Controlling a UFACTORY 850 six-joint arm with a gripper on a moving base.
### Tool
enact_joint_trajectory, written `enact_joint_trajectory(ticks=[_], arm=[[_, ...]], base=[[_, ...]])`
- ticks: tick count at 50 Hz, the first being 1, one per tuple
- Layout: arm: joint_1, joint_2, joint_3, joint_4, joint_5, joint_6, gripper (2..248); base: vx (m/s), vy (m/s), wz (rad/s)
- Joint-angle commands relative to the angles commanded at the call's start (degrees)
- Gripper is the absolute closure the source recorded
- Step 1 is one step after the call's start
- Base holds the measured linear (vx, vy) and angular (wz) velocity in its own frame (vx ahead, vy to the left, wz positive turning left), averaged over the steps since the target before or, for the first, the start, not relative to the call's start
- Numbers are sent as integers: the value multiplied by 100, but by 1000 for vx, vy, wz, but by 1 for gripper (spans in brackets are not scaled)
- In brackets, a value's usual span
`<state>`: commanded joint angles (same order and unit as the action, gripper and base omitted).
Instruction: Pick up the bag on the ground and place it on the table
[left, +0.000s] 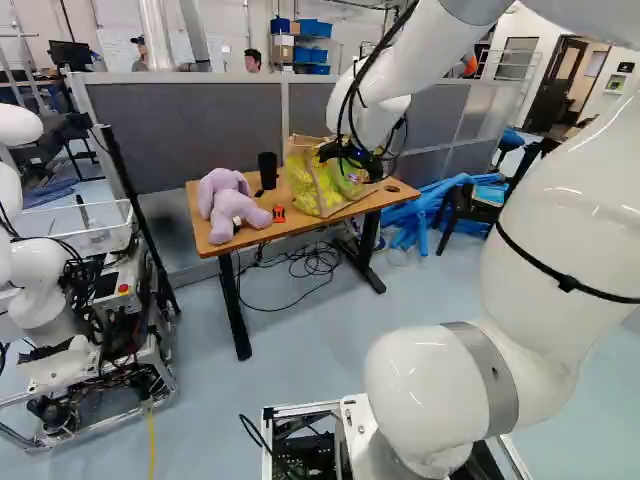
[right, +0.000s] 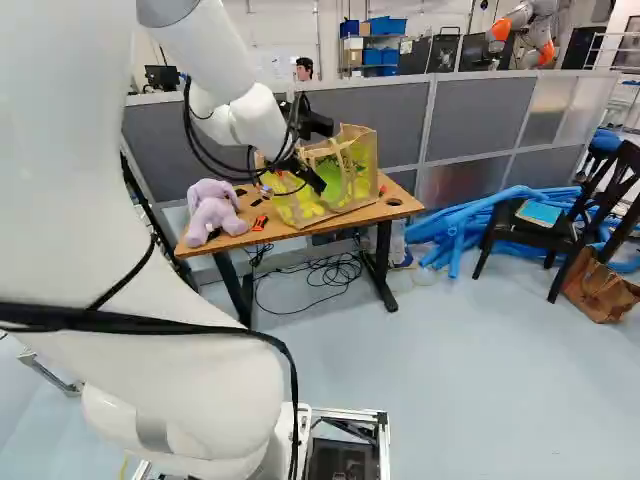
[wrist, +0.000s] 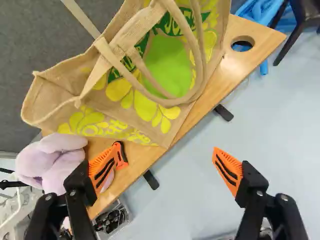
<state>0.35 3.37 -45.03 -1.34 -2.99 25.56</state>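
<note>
Three cameras, one table (wrist: 240, 62)

Behind the arm (left: 430, 390), at its 7 and 5 o'clock, both base views are facing 12 o'clock, slightly down, and share the table; the wrist view looks down at it, much nearer.

Bright, diffuse light, seemingly from overhead, washes the pale floor (left: 300, 385) and leaves glossy highlights and near-white glare on the curves of the white arm (left: 570, 200). Soft shadow gathers beneath the worktop (wrist: 250, 31) in the base views, while the grey partition (right: 385, 122) beyond its far edge reads duller. Wide-angle distortion swells the arm toward the base views' edges, and fine detail softens on the distant shelves (left: 300, 50); the wrist view shows even light along the worktop's near edge.
</note>
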Motion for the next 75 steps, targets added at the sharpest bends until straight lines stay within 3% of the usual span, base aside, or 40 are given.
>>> enact_joint_trajectory(ticks=[37,75], arm=[[-17,621,1967,66,2603,-1256,3],[-29,1042,3303,110,4373,-2110,3]], base=[[0,0,0],[0,0,0]])
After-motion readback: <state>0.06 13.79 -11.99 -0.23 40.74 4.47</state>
